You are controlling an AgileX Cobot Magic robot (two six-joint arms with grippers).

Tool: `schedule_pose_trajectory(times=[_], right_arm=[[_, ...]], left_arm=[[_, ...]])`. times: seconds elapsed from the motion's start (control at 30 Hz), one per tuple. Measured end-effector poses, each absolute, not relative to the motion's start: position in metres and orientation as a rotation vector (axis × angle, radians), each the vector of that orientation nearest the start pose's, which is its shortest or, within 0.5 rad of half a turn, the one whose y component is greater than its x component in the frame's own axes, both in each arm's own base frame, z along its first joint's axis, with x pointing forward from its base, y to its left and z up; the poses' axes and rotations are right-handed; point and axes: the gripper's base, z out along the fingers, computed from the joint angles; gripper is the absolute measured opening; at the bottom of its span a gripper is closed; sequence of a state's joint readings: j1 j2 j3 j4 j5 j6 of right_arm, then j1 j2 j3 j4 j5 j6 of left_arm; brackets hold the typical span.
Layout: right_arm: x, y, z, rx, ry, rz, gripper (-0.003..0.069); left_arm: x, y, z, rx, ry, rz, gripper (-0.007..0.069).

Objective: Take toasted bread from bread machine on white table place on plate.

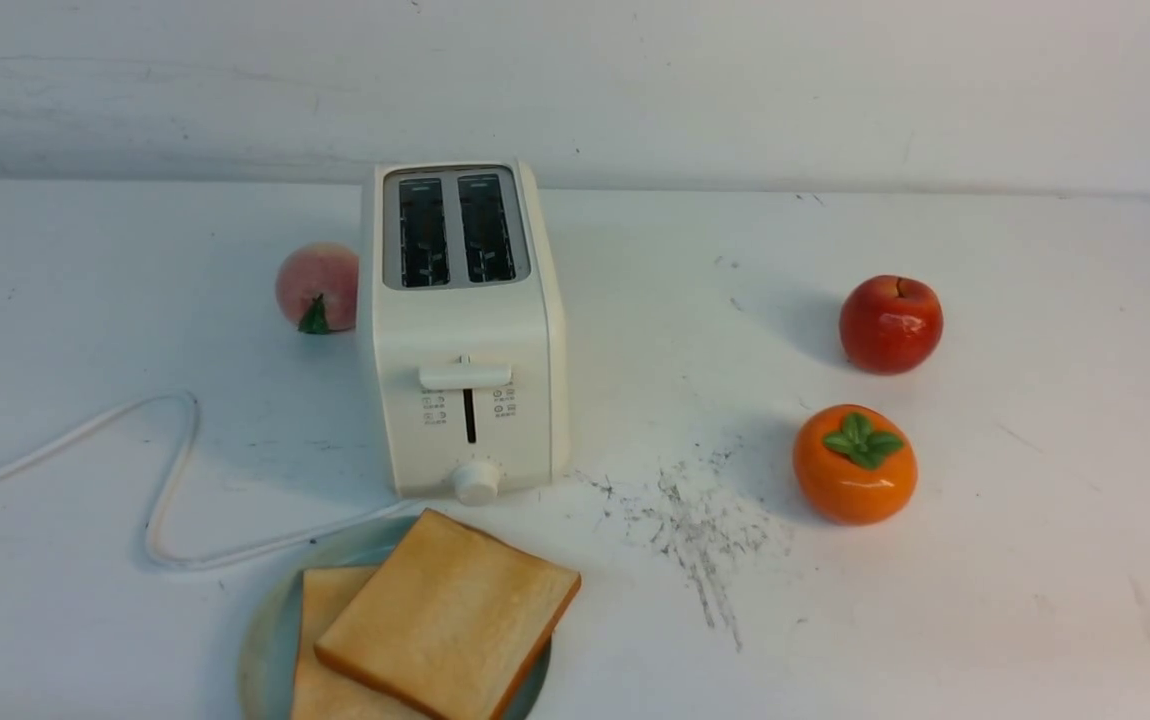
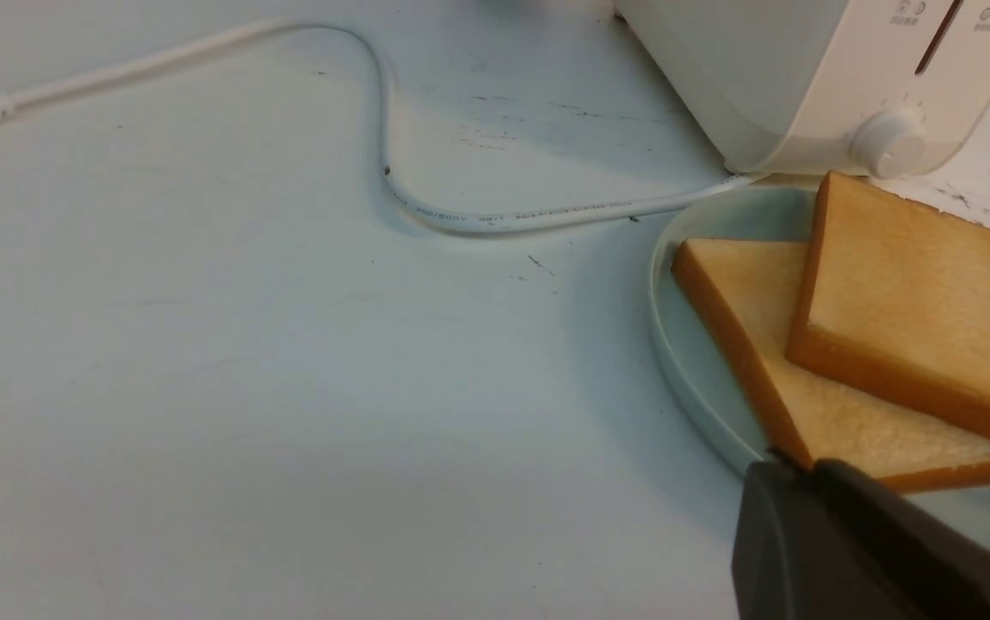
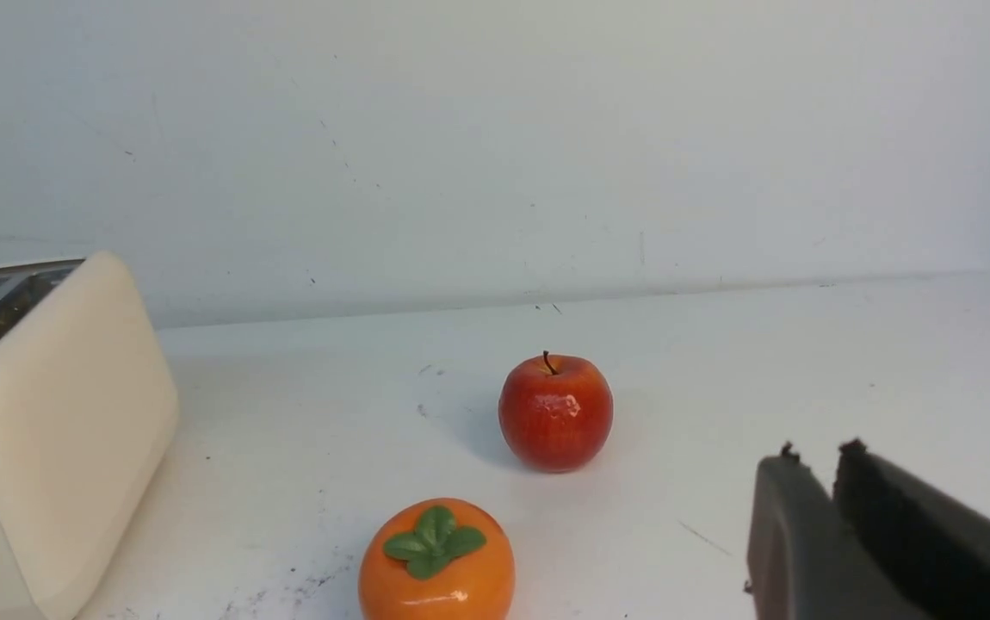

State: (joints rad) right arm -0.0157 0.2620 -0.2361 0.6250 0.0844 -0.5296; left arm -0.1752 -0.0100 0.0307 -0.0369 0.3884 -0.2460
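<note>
Two slices of toasted bread [image 1: 450,615] flat on the plate [image 1: 270,640], upper slice skewed across the lower and overhanging the rim toward the bread machine [image 1: 463,330]; stacked that way, seemingly, because one plate barely takes both side by side; plate hard against the near edge of the white table [image 1: 1035,560], just in front of the machine's knob; both slots dark and empty, lever high; task judged finished. White cord [image 1: 170,470] looped off toward the left edge, brushing the plate's far rim. Peach [image 1: 317,286] tucked beside the machine's left wall; red apple [image 1: 890,324] and orange persimmon [image 1: 855,464] well apart toward the right edge, clear of any reach path. Left gripper [image 2: 792,469] closed and empty, poised low by the plate's edge; right gripper [image 3: 813,456] narrowed to a thin slit, holding nothing, parked short of the fruit, likely to keep out of the way.
</note>
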Motion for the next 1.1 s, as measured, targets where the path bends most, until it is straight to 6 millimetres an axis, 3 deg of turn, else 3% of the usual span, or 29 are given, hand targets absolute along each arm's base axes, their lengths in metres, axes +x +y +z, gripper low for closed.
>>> schedule_pose_trajectory(times=[0.43, 0.57, 0.83, 1.1], right_arm=[[0.067, 0.006, 0.268, -0.022, 1.571, 0.078, 0.0089], [0.062, 0.005, 0.248, -0.083, 1.627, -0.003, 0.0094], [0.056, -0.004, 0.184, 0.077, 1.748, -0.003, 0.0101], [0.053, -0.004, 0.175, 0.116, 1.840, 0.017, 0.0111]], left_arm=[[0.051, -0.010, 0.168, -0.090, 1.904, -0.323, 0.0016], [0.051, -0.010, 0.168, -0.090, 1.904, -0.323, 0.0016], [0.051, -0.010, 0.168, -0.090, 1.905, -0.323, 0.0016], [0.051, -0.010, 0.168, -0.090, 1.906, -0.321, 0.0016]])
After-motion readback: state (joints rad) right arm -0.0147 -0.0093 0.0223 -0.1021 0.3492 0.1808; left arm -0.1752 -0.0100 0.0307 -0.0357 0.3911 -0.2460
